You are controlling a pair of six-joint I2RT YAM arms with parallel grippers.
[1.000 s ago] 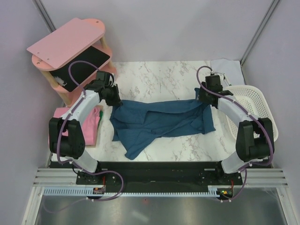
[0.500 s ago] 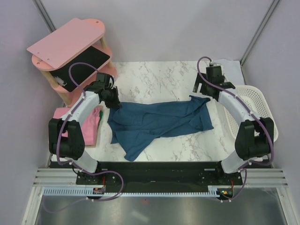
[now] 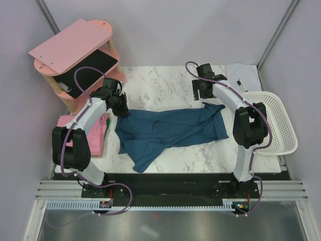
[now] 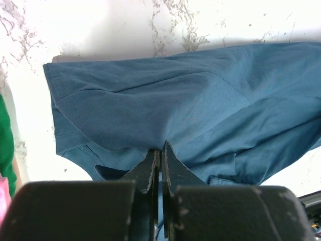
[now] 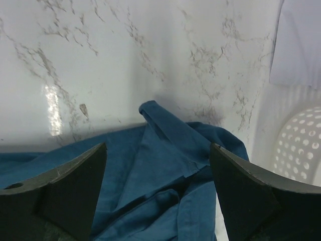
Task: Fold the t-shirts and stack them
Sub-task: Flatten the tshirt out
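Two t-shirts lie on the marbled desk (image 3: 165, 83), and both arms reach out over it. At the far-left corner stands a pink wooden shelf (image 3: 75, 45) with a flat black panel (image 3: 93, 70) on its lower level. In front of it, along the left edge, the pink t-shirt (image 3: 94, 140) lies in a compact rectangle, partly under the left arm, with a strip of green cloth (image 3: 106, 120) showing at its inner side. The left gripper (image 3: 124, 110) is down at the left end of the dark teal-blue t-shirt (image 3: 170, 128). From the left wrist its fingers (image 4: 150, 170) are pressed together with a fold of the teal cloth (image 4: 165, 100) pinched between them, so the left gripper (image 4: 160, 153) is clamped on the shirt. That shirt is spread in a rumpled band across the middle of the desk – one end under the left gripper, a tail trailing toward the near edge, the other end bunched to the right. The right gripper (image 3: 200, 91) hangs over bare marble just beyond the shirt's far-right corner, touching nothing. In the right wrist view its fingers (image 5: 75, 175) stand wide apart, with a raised point of the teal cloth (image 5: 165, 145) between them – the right gripper (image 5: 156, 150) holds nothing. A white perforated basket (image 3: 276, 125) sits at the right edge, its rim (image 5: 301, 145) showing in the right wrist view. Beyond it, in the far-right corner, lies a small white cloth (image 3: 246, 73) with a pen (image 3: 242, 83) on it.
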